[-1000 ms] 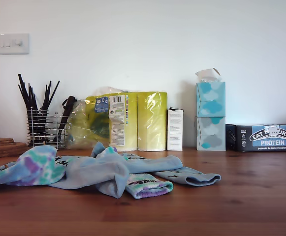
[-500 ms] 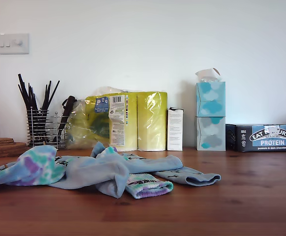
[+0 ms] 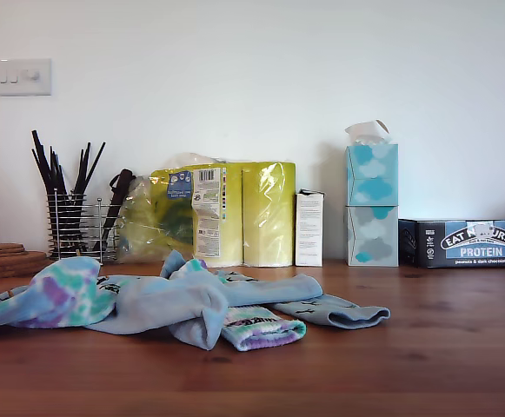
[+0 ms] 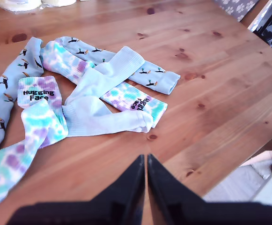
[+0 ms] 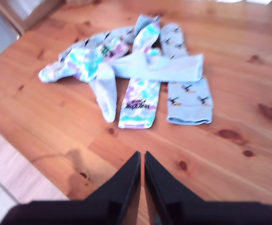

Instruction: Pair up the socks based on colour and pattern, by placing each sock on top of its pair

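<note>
The socks (image 4: 79, 89) lie in one tangled heap on the wooden table (image 4: 210, 93), toward the exterior view's left of centre, in front of the yellow paper-roll pack (image 3: 226, 213) and the wire utensil holder (image 3: 74, 226). None is paired yet. A plain light blue sock (image 4: 105, 101) drapes across the middle, bent, its cuff end fanning away from my first gripper and its foot running crosswise over a tie-dye sock (image 4: 133, 101) whose lettered cuff sticks out from under it. A second tie-dye sock (image 4: 33, 122) lies beside it with its long axis running back toward my first gripper, its "Hugging Face" cuff at the far end. A bird-print sock (image 4: 152, 77) stretches out at the heap's far edge, cuff pointing outward and free of overlap.

My first gripper (image 4: 146, 161) and my second gripper (image 5: 142, 157) both hang above bare wood short of the heap, each with its jaws together and holding nothing.

I judge the sorting has barely begun. I'd take the top plain sock first, pinching one layer near its cuff and lifting straight up so the tie-dye one beneath isn't dragged along
</note>
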